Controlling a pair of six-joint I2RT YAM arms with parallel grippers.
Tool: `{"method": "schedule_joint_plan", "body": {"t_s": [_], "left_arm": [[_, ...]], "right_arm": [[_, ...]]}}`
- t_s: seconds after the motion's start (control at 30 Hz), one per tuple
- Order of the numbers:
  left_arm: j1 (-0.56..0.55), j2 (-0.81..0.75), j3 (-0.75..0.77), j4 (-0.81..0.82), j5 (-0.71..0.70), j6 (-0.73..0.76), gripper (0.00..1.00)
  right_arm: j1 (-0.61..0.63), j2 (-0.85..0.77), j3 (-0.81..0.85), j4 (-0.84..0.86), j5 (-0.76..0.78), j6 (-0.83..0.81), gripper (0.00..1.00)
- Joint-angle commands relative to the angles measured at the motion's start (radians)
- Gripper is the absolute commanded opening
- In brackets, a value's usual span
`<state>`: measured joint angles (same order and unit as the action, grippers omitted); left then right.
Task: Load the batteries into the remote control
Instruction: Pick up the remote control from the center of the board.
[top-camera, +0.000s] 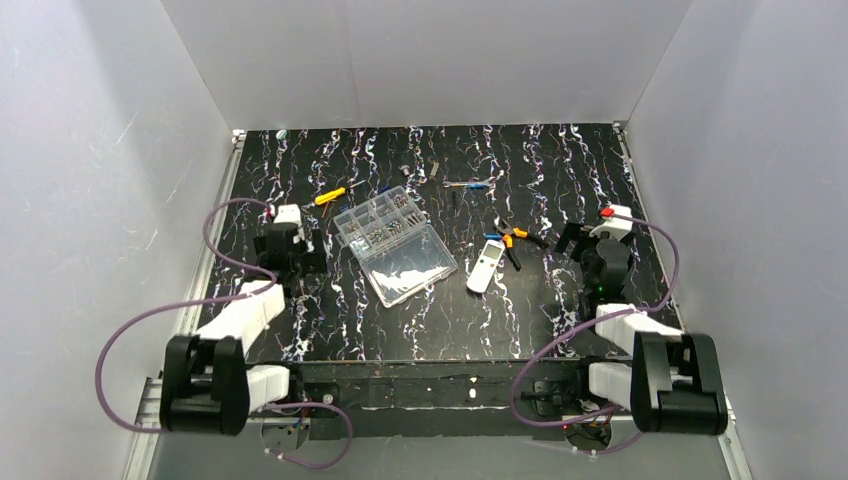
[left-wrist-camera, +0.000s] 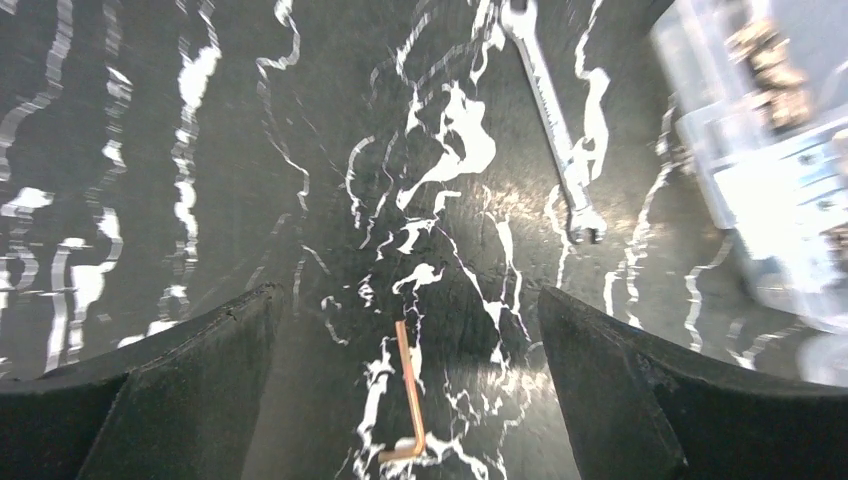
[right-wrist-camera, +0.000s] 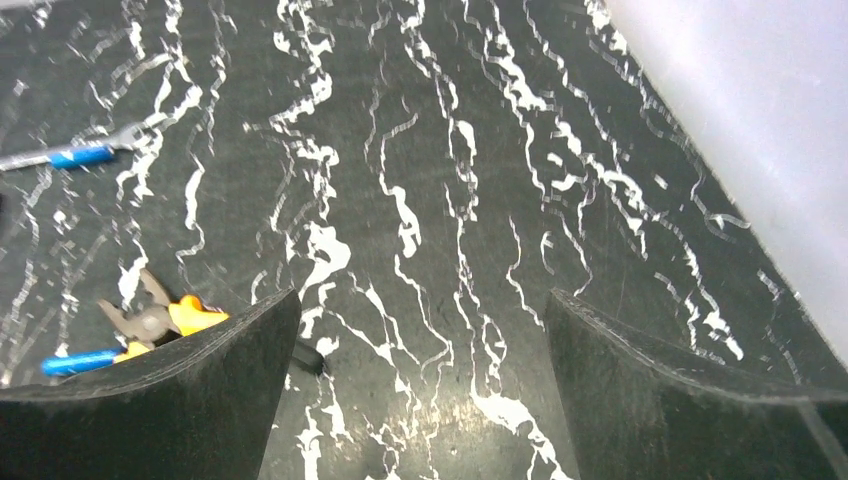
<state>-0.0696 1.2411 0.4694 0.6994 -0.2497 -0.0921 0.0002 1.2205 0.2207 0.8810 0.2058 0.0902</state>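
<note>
- Left gripper (left-wrist-camera: 408, 300): jaws spread wide, nothing between them; bare table below, with a copper hex key (left-wrist-camera: 408, 400) just under the gap and a wrench (left-wrist-camera: 555, 130) ahead, towards its right finger
- Right gripper (right-wrist-camera: 420, 300): jaws likewise spread wide and empty; orange-handled pliers (right-wrist-camera: 160, 320) show just off its left finger
- Remote control (top-camera: 484, 267): flat on the table between the two grippers, nearer the right one, off to that gripper's left and about level with it; from the left gripper it lies well to the right, past the clear compartment box (top-camera: 395, 245). It is in neither wrist view
- Batteries: not picked out with certainty. Small blue specks sit by the pliers just beyond the remote's far end, too small to say what they are
- Handling, remote (judgement): light, stiff, smooth plastic, likely to skate on the table when nudged; pinch across the narrow width near mid-length, clear of the window end and the back recess
- Handling, batteries (judgement): hard, small, round, so prone to roll; take across the barrel at mid-length, ends left free for seating
- Task status (judgement): nothing gripped, loading not yet begun
</note>
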Motion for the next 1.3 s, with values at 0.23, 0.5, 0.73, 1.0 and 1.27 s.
{"method": "schedule_joint_plan", "body": {"t_s": [0.23,0.5,0.73,1.0,1.27], "left_arm": [[0.003,-0.363,0.253,-0.701,-0.132,-0.121,0.99],[0.005,-0.426,0.297,-0.866,-0.066,-0.287,0.99],[0.004,-0.535,0.237,-0.91,-0.01,-0.287,1.0],[0.004,-0.521,0.263,-0.958,0.084,-0.284,0.99],[0.003,-0.527,0.256,-0.96,0.099,-0.252,0.99]], "right_arm": [[-0.002,-0.317,0.339,-0.77,0.182,0.376,1.0],[-0.003,-0.299,0.422,-0.922,-0.128,0.474,0.9],[0.21,-0.349,0.444,-1.068,-0.114,0.599,0.84],[0.488,-0.21,0.451,-1.148,-0.037,0.712,0.81],[0.541,-0.019,0.439,-1.103,-0.096,0.769,0.74]]}}
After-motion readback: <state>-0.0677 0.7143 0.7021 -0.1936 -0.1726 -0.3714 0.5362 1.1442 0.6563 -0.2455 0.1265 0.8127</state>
